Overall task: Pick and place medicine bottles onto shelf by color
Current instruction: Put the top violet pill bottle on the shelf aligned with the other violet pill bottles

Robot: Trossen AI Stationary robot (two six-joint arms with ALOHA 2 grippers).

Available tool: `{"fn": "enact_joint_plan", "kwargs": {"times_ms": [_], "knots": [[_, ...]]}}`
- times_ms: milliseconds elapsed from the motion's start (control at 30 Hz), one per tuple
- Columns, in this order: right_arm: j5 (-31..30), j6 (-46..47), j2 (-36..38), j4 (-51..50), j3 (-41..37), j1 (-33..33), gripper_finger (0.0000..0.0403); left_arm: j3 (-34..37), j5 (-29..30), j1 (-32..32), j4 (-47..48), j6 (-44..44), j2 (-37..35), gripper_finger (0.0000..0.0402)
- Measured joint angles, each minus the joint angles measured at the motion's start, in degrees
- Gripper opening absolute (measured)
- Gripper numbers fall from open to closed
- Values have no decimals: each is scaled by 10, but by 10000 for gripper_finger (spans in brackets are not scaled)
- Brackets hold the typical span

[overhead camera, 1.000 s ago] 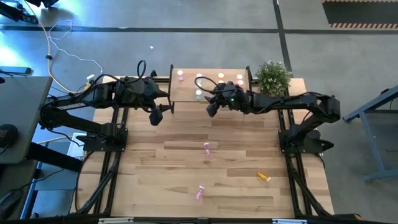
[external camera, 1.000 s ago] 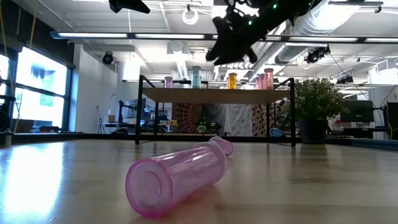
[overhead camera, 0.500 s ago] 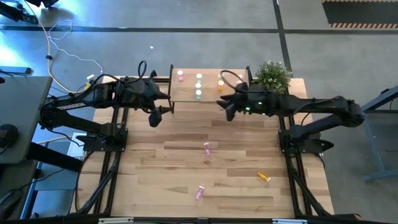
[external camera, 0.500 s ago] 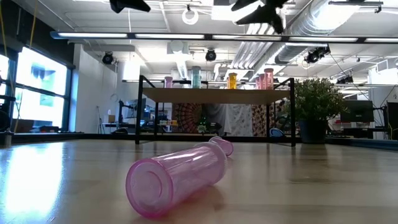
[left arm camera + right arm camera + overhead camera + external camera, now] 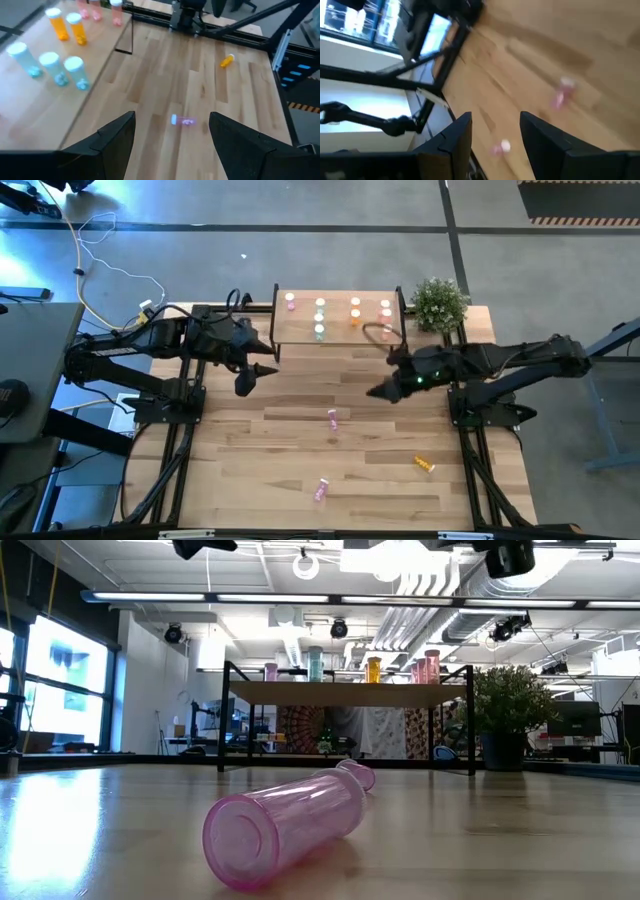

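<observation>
Seen from above, the shelf [image 5: 337, 320] stands at the bench's [image 5: 300, 460] 12 o'clock edge, bottles [image 5: 320, 330] upright on it in pink, green, orange and red groups. Three more lie on the bench: a pink bottle [image 5: 332, 418] near the middle, another [image 5: 321, 490] toward 6 o'clock, an orange one [image 5: 425, 465] toward 4 o'clock. The right hand [image 5: 378, 392] hovers at the shelf's 5 o'clock, fingers parted and empty; the left hand [image 5: 243, 380], partly open and empty, waits at its 8 o'clock.
</observation>
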State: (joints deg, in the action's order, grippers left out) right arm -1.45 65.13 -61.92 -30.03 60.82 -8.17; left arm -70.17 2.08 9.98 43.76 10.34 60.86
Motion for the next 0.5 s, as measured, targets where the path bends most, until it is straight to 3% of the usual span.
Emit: {"fn": "enact_joint_plan", "kwargs": {"times_ms": [200, 367, 500], "knots": [[-23, 83, -46, -10, 0, -48, 158, 50, 15, -52, -8, 52, 0, 245], [-59, 95, -102, 10, 0, -66, 158, 92, 61, -102, -17, 120, 0, 245], [-71, 66, -150, 81, 0, -69, 158, 114, 97, -143, -18, 190, 0, 245]]}}
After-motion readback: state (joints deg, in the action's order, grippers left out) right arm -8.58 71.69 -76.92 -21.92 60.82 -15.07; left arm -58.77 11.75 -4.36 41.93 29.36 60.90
